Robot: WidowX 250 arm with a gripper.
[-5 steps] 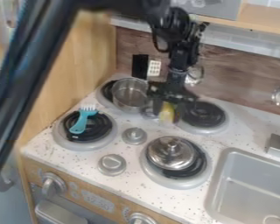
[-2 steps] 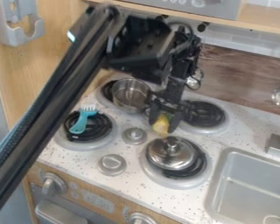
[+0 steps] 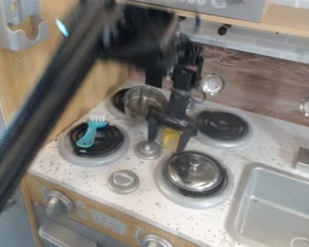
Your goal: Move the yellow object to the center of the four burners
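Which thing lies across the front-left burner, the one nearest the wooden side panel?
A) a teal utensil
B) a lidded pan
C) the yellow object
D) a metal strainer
A: the teal utensil with its pale, forked head lies on the black coil of that burner, while the yellow object is at the gripper.

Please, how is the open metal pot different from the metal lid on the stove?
The pot has tall walls and is open at the top, while the lid is shallow with a knob.
The pot is at the back-left burner in the view; the lid is over the burner beside the sink.
Both are round, shiny and silver-coloured.
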